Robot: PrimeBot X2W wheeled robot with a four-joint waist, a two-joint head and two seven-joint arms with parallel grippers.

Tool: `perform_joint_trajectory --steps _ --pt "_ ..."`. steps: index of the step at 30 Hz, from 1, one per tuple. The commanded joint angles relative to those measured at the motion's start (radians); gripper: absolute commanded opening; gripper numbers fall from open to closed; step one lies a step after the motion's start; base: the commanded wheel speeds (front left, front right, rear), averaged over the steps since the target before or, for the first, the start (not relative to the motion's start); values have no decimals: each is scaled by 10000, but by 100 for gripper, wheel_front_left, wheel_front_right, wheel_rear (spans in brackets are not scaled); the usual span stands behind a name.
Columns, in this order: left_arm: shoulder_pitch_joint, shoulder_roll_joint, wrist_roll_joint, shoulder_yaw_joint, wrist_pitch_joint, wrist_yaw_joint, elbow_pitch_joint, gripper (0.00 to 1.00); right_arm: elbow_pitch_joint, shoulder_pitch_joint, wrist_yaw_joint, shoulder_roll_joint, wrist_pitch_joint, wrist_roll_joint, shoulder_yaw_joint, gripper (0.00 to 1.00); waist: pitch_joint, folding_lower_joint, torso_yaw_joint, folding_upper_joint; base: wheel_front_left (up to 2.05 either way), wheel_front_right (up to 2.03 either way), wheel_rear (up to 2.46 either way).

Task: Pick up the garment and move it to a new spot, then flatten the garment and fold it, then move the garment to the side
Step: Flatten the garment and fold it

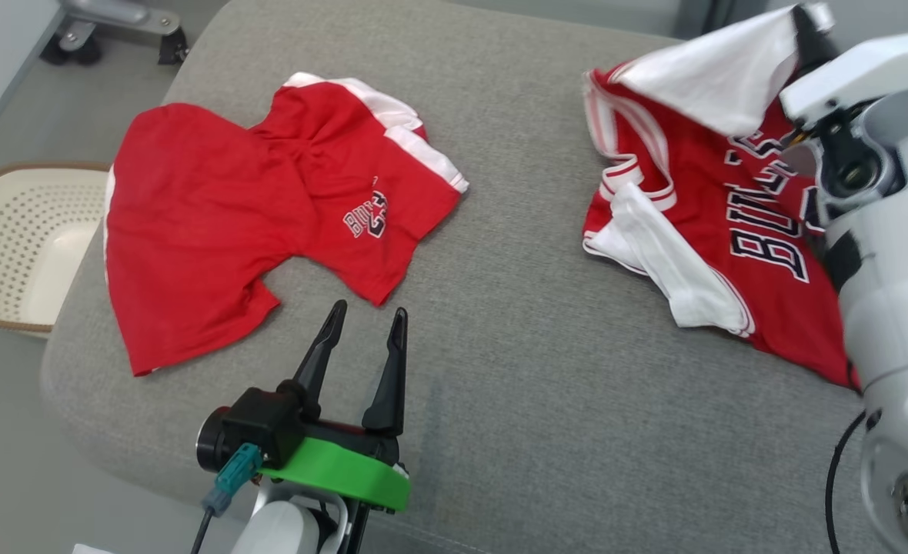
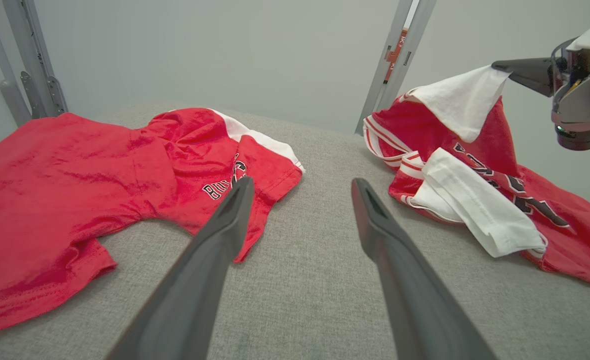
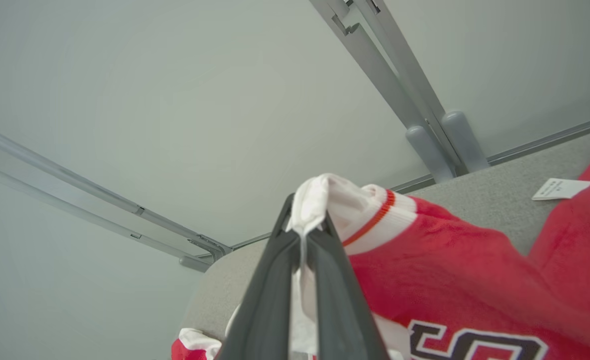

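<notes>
Jersey (image 1: 700, 177), red with white lining and dark lettering, lies crumpled on the right part of the grey padded bench (image 1: 515, 323). Head view: its upper white corner is lifted off the padding, pinched by the right gripper (image 1: 802, 19), fingers pressed together on the cloth. The rest of the jersey rests on the bench, a white strip folded across its near left side. Red shorts (image 1: 208, 223) lie spread on the left part, well apart from the jersey. Left gripper (image 1: 369, 312) hovers low at the near edge, fingers spread, tips just short of the shorts' hem, holding nothing. A pale perforated basket (image 1: 15, 238) sits on the floor off the bench's left end.

Left wrist view: left gripper (image 2: 302, 182) fingers spread wide over bare bench (image 2: 305, 280), between the two garments. Shorts (image 2: 75, 185) to the left, left finger overlapping their hem in this view; touching or not, cannot tell. Jersey (image 2: 410, 125) to the right, its white corner drawn up to a peak at the right gripper (image 2: 497, 65).

Right wrist view: right gripper (image 3: 302, 227) fingers closed on a bunched white fold with a red stripe. The jersey (image 3: 450, 260) hangs away to the right, lettering at the bottom edge. A small white tag (image 3: 560, 189) lies on the bench (image 3: 475, 190) beyond
</notes>
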Motion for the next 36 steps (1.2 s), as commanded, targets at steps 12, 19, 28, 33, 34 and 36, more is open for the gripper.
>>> perform_joint_trajectory --steps 12,19,28,33,34,36 --pt "-299 18 -74 -176 6 73 -71 100 3673 -2545 4 -1646 -2410 -2474 -1948 100 539 0 370 0 0 0 0" --pt "-358 21 145 10 6 13 -17 100 3730 -2109 4 -800 -2334 -3181 -1843 100 248 0 -332 0 0 0 0" --pt "-79 26 417 602 6 -74 19 100 1732 -389 3 327 -2436 -2406 71 100 -423 0 -1639 0 0 0 0" --pt "111 26 481 949 6 -122 71 100 -433 1746 3 285 -2555 -1733 2184 100 -870 0 -2333 0 0 0 0" --pt "183 26 473 994 6 -132 79 100 -908 2240 3 163 -2618 -1576 2537 100 -956 0 -2463 0 0 0 0" --pt "281 26 442 1104 6 -129 80 100 -1762 3129 3 -73 -2740 -1325 3093 100 -1099 0 -2687 0 0 0 0"
